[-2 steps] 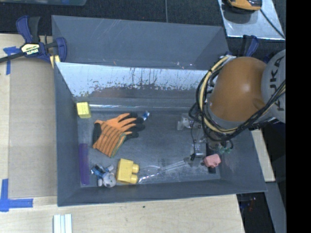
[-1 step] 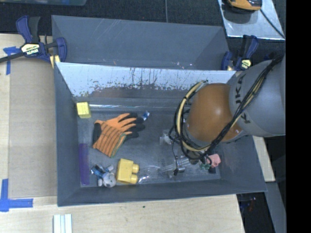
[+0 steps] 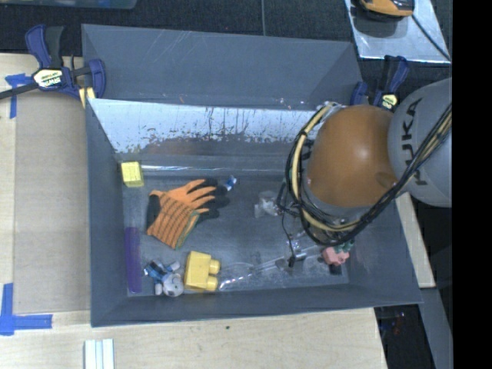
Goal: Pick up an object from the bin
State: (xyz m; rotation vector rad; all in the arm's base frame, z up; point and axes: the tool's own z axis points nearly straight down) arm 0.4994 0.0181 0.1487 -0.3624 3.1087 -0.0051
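Orange wrist cover [image 3: 346, 160] hides much of the gripper [image 3: 294, 253] at lower right; open or closed, I cannot tell. Nothing seems picked yet; the orange glove [image 3: 181, 210] lies well left.

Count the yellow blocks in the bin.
2. A small yellow cube sits at the back left of the bin. A larger yellow brick lies by the front wall, left of centre. The arm's orange cover may hide more.

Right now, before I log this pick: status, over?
Gripper down at the bin's right side, by a small pink thing. Clear scrap just left of it. Orange glove, yellow brick lie well clear, leftward.
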